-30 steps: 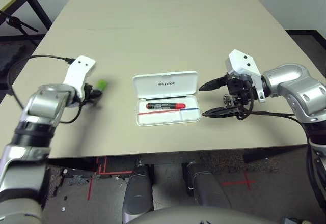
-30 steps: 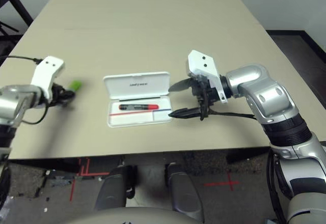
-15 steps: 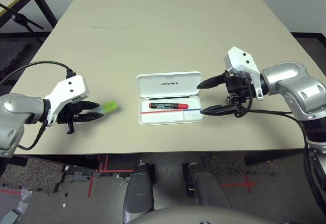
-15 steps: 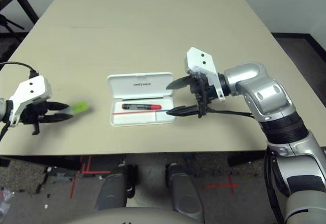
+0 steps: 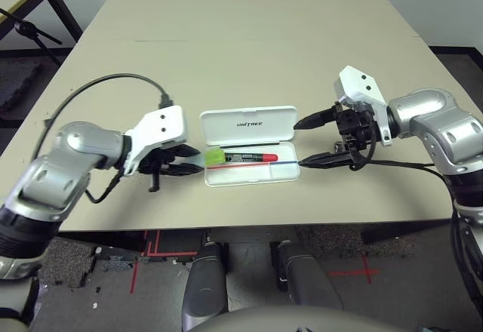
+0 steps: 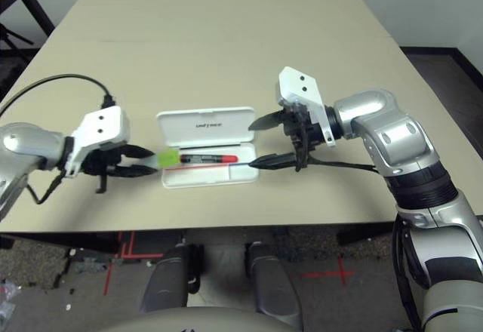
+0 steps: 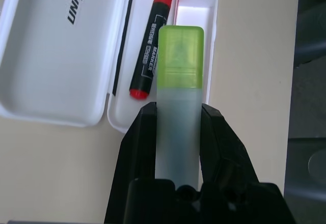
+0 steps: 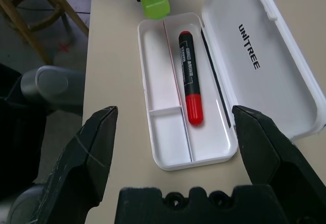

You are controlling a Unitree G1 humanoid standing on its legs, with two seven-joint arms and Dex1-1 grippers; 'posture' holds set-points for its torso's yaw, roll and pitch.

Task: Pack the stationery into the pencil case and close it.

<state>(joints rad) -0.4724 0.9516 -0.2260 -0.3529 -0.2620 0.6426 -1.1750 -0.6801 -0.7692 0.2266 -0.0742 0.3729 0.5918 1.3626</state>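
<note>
Both forearms are made of rounded silver metal segments, with black ribbed rings at the joints. Each wrist carries a white angular housing with two small dark screws on its top face. The left gripper [image 5: 198,161] and the right gripper [image 5: 302,145] each have two black, tapered fingers. A thin black cable makes a loop from the left wrist housing, and another runs along the right forearm.
</note>
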